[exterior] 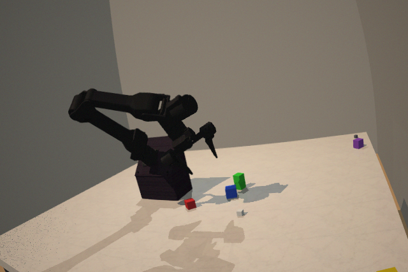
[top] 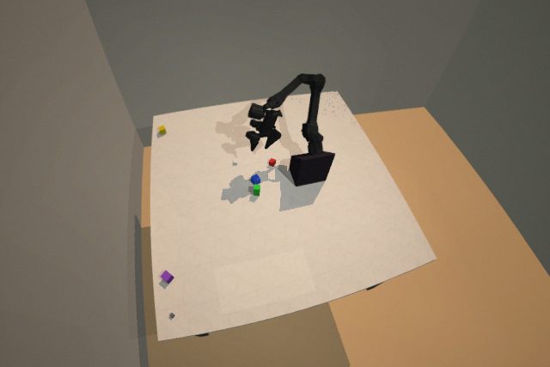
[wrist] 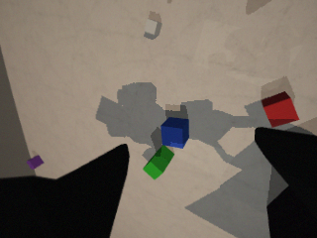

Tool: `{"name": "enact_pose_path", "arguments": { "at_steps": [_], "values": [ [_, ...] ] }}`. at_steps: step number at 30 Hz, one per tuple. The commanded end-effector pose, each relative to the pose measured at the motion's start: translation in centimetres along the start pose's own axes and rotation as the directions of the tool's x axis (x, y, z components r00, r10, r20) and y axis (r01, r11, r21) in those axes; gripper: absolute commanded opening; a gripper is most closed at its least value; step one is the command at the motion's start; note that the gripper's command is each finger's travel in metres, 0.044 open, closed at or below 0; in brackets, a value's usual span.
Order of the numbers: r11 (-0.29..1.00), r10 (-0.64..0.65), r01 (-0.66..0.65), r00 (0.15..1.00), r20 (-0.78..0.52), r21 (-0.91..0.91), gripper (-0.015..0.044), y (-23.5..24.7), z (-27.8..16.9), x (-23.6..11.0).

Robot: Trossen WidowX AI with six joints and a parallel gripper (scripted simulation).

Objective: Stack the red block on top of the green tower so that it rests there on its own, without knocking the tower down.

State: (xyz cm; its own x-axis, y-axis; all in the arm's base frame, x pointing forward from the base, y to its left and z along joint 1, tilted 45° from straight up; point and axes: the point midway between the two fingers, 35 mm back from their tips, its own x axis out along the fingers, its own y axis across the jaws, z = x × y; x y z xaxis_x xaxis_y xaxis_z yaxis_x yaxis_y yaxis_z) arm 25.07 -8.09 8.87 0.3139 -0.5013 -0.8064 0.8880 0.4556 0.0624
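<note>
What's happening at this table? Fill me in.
A black robot arm hangs over the table with its gripper open and empty. The red block sits untouched beside the arm's base. The green tower stands upright next to a blue block. Nothing is stacked yet.

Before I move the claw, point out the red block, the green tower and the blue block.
red block (wrist: 280, 109), wrist view, its bright front face
green tower (exterior: 239, 180), exterior view, its side face
blue block (top: 255, 179), top view, its upper face
</note>
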Motion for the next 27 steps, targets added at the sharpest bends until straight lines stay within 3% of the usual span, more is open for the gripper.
{"name": "enact_pose_path", "arguments": {
  "at_steps": [1, 6, 18, 27],
  "values": [
    [0.963, -0.209, 0.209, 0.978, 0.013, -0.171, 0.044, -3.7, -1.9, 1.8],
    [0.832, -0.415, 0.411, 0.907, 0.074, -0.373, 0.044, -7.7, -2.2, 2.6],
    [0.824, -0.422, 0.418, 0.903, 0.077, -0.382, 0.044, -7.9, -2.2, 2.6],
    [0.824, -0.423, 0.419, 0.903, 0.078, -0.382, 0.044, -9.6, -2.0, 6.2]
  ]
}}
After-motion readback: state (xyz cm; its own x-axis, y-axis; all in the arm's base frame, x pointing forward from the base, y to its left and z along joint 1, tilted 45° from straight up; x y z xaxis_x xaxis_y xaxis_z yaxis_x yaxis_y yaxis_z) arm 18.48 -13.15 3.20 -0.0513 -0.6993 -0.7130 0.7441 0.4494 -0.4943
